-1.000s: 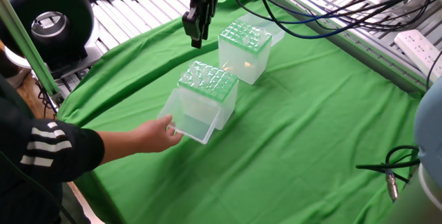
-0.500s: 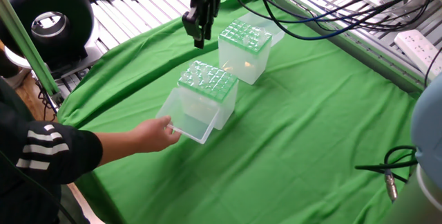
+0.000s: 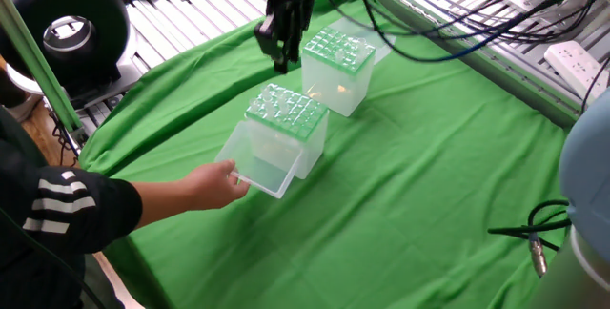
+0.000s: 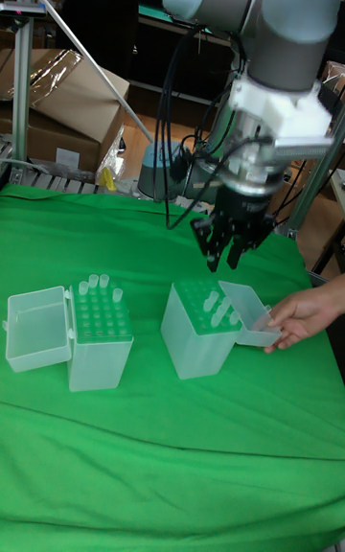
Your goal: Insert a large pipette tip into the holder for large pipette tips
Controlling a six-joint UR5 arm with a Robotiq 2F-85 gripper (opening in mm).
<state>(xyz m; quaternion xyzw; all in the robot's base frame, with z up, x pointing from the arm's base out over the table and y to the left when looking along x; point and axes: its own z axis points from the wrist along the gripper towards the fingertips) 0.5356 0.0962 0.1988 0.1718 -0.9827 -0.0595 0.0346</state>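
The holder for large pipette tips (image 3: 286,114) (image 4: 196,333) is the translucent box with a green grid top, in the middle of the green cloth. A person's hand (image 3: 214,187) (image 4: 302,314) holds its clear lid (image 3: 262,166) (image 4: 247,312) open. My gripper (image 3: 280,61) (image 4: 228,260) hangs pointing down above this box, clear of it. Its dark fingers stand close together. Whether a large pipette tip sits between them I cannot make out. A few clear tips stand in the holder's grid.
A second translucent box (image 3: 336,63) (image 4: 101,341) stands beyond the holder, with its lid (image 4: 38,330) open and several clear tips sticking up. The person's sleeved arm (image 3: 67,209) reaches in from the front left. Cables (image 3: 457,32) drape at the back right, and a black ring lamp (image 3: 67,25) stands at the left.
The gripper has shifted a little right and down in the picture, toward the space over the holder. The hand and both boxes have stayed put.
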